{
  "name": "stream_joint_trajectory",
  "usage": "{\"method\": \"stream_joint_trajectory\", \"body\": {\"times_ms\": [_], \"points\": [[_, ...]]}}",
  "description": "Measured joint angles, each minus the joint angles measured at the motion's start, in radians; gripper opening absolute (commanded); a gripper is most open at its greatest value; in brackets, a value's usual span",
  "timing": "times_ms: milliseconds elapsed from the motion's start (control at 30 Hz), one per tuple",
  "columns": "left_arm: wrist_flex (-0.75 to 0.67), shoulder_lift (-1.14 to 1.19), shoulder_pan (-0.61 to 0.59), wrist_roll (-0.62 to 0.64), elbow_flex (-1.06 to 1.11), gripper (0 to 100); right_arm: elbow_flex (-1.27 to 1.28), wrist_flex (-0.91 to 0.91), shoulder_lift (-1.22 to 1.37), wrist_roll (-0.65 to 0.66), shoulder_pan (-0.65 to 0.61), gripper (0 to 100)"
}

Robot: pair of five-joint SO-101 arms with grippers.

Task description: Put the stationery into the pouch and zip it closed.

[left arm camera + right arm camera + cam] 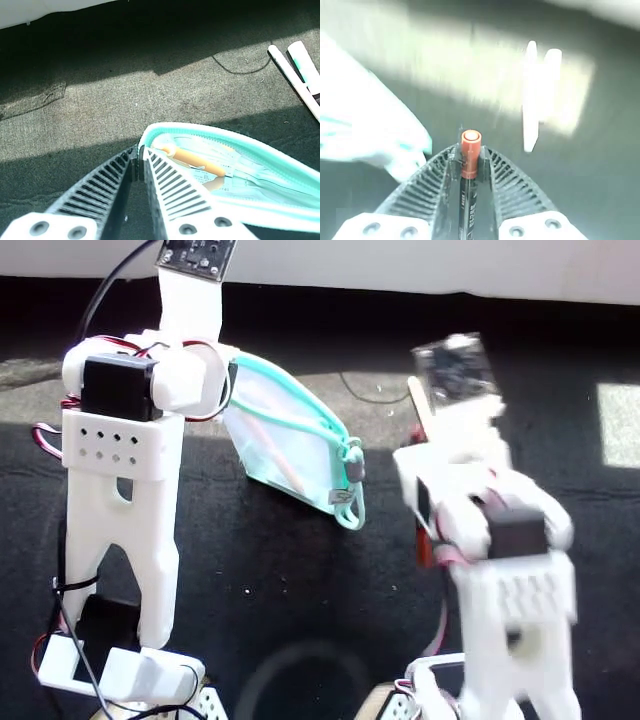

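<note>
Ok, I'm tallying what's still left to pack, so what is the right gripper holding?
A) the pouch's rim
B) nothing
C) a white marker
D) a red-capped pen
D: in the right wrist view the right gripper is shut on a red-capped pen, a finger pressed on each side of it; the pouch is pinched at its rim by the left gripper instead.

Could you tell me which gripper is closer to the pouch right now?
Left. The left gripper pinches the pouch at its rim; the right gripper, holding a red-capped pen, is apart from it, off to one side.
</note>
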Motion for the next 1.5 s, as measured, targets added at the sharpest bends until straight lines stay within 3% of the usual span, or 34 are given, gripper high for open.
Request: {"method": "stream_joint_trajectory", "body": {"times_ms": [167, 533, 933, 1500], "points": [[0.0, 0.0, 0.0, 0.0, 0.0, 1, -0.206, -0.15, -0.058, 0.0, -0.028, 0.5], [0.0, 0.0, 0.0, 0.0, 0.0, 1, -0.319, -0.514, -0.068, 0.0, -0.364, 0.5], [0.0, 0.0, 0.0, 0.0, 0.0, 1, -0.258, -0.6, 0.037, -0.049, -0.42, 0.5], [0.0, 0.0, 0.0, 0.0, 0.0, 1, 0.043, -0.698, 0.196, -0.054, -0.422, 2.6]]}}
